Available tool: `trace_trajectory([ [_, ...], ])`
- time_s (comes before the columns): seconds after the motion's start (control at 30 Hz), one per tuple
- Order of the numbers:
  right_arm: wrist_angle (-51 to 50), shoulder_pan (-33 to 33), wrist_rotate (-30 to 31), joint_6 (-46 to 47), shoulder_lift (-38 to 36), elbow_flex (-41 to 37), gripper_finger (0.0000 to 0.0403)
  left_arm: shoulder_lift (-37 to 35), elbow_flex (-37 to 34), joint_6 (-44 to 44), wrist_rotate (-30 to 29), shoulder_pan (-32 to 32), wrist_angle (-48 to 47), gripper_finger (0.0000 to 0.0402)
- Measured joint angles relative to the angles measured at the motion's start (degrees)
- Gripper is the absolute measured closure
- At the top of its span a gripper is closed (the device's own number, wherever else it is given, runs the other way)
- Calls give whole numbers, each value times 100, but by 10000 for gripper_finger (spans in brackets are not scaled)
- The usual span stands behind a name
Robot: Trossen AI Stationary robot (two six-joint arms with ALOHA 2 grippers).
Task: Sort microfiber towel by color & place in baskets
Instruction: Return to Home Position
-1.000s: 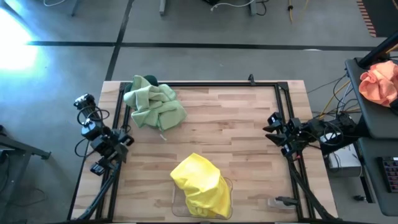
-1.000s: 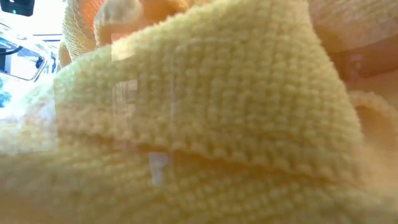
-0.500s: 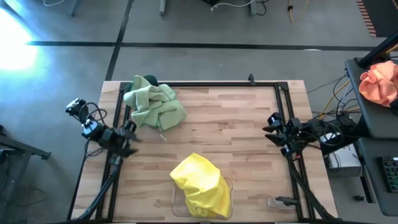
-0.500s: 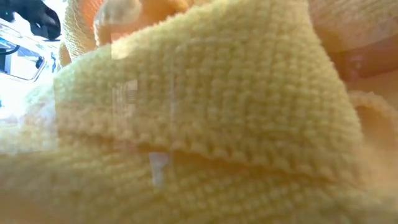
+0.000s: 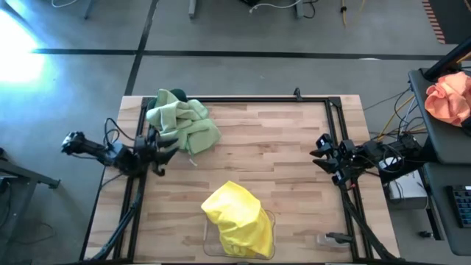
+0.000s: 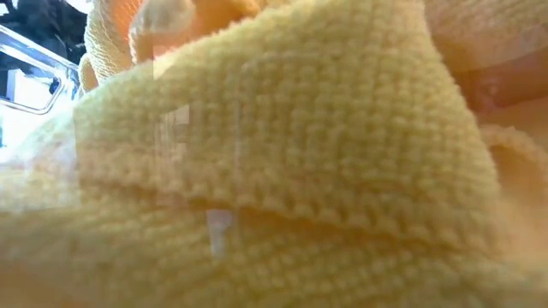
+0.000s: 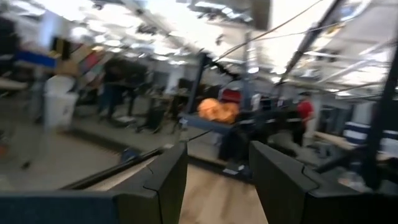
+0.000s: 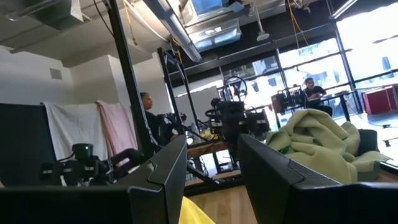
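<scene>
Green towels [image 5: 184,121] heaped just beside left pincer [image 5: 166,147], jaws apart.

Left gripper [image 5: 165,146] nearer the table's [image 5: 280,162] far end than a second ago, now just beside the green towels [image 5: 185,124]

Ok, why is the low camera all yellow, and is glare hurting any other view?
Low view: the yellow towel sits against the lens, filling the frame. High view: glare on the floor at far left, off the table. Left wrist view: ceiling lights wash out the top; the room is smeared. Right wrist view: bright windows behind the green towels.
</scene>
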Motion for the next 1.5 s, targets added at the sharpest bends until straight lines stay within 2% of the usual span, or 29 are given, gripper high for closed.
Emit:
trace_trajectory([
  [0.17,1,1,1,0,0,0,266,296,0,-422,1,644,-177,244],
  [0.4,3,2,5,4,0,0,266,528,0,-416,29,1364,138,244],
  [0.9,9,0,10,7,0,0,266,495,2,-310,876,2912,447,244],
  [1.07,8,1,10,7,0,0,266,506,58,-307,905,3350,462,244],
  [1.3,-11,1,8,7,0,0,266,515,144,-307,985,3580,469,244],
  [1.5,-111,2,6,70,0,0,266,521,260,-244,1663,3578,355,244],
])
